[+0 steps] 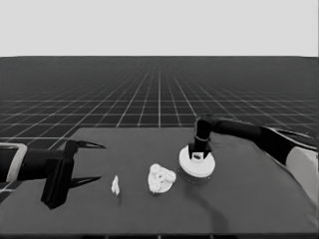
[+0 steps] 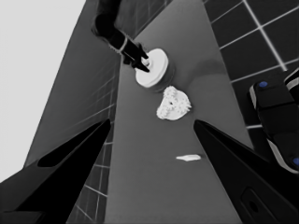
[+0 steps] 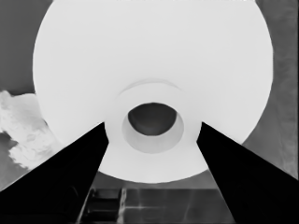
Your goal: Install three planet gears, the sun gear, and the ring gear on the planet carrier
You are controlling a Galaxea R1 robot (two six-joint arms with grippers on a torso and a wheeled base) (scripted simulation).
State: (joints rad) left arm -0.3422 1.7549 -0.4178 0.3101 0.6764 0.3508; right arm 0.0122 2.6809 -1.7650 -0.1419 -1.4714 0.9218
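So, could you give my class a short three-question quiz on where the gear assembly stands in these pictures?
1. Which gripper is at the raised middle of the larger round part? A: left. B: right. C: neither.
2. True or false: the larger round part already covers the gears.
3. Fill in: the thin white piece lies between the gears and the ___ gripper.

Key:
1. B, the right gripper.
2. False: the gears lie uncovered beside it.
3. Left: the left gripper waits over the table's left end.
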